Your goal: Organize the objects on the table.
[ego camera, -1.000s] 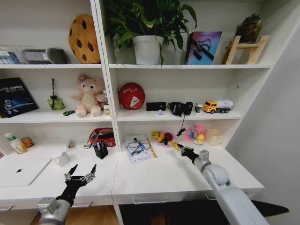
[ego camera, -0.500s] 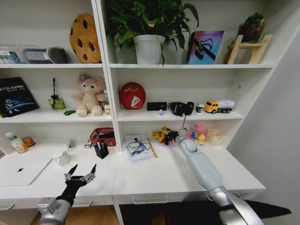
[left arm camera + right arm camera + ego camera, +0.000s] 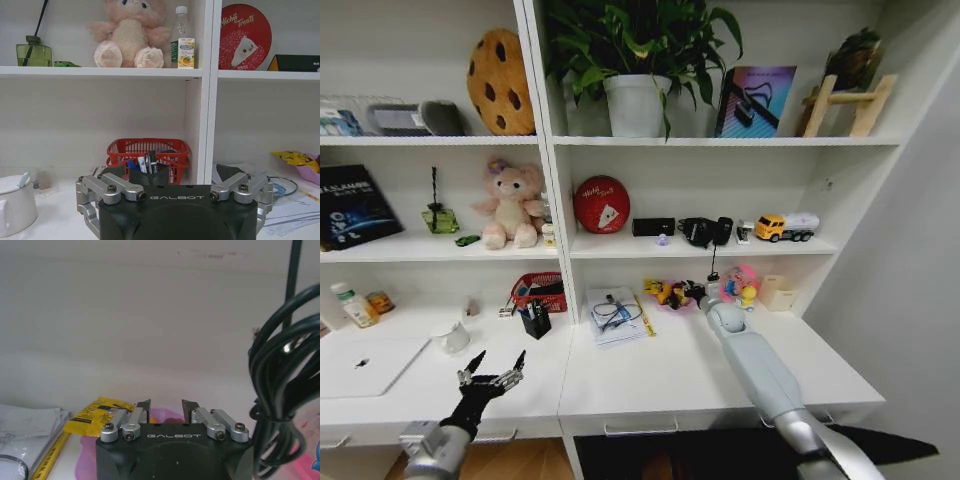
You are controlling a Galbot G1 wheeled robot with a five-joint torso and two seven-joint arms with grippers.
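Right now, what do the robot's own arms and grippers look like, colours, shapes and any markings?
The right arm is a smooth light-grey tube. The left gripper has thin black fingers on silver linkages. Close up, the left gripper and the right gripper share a black housing marked GALBOT, with silver linkage bars and screws; the right's fingertips are black.

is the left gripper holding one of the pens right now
No, the left gripper hangs open and empty above the table, well short of the pens standing in their black holder.

The silver laptop (image 3: 365, 365) was cut by the head view's left edge. The right gripper (image 3: 166, 408) hid most of a pink dish (image 3: 167, 416); what the dish held was unclear.
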